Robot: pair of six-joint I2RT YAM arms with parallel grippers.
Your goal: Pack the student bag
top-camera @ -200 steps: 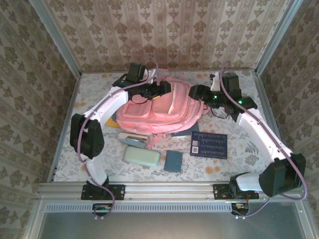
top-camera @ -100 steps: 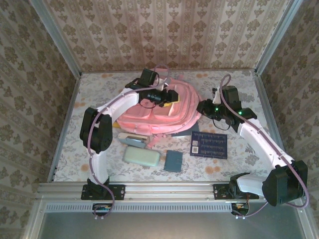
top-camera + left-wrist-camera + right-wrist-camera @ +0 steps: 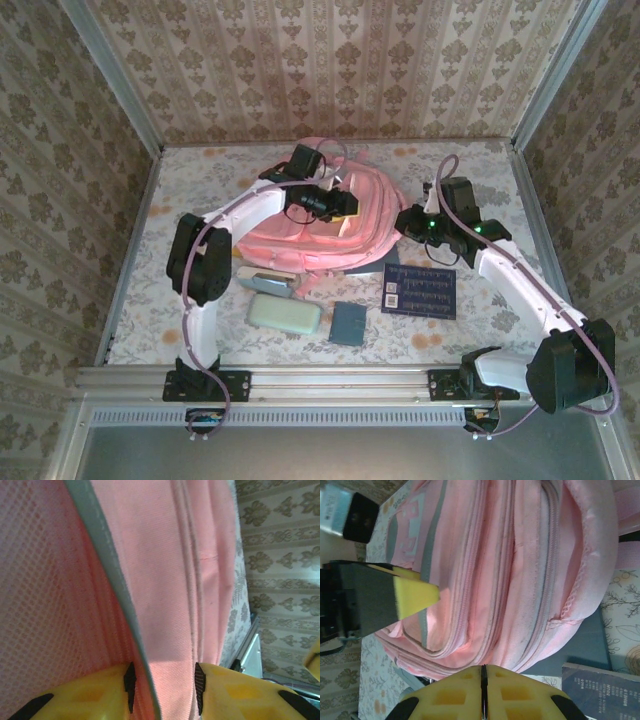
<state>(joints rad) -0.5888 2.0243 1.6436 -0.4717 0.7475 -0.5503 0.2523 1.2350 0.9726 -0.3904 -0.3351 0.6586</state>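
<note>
Lying beneath left tool (image 3: 162, 687), student bag (image 3: 372, 213), tool released astride its fabric, right tool (image 3: 483, 677) clenched empty beside it

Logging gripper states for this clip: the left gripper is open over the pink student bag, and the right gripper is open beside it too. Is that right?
Not quite. The right gripper is shut, its jaws pressed together on nothing, as the right wrist view shows. The left gripper is open over the student bag, as you said.
</note>
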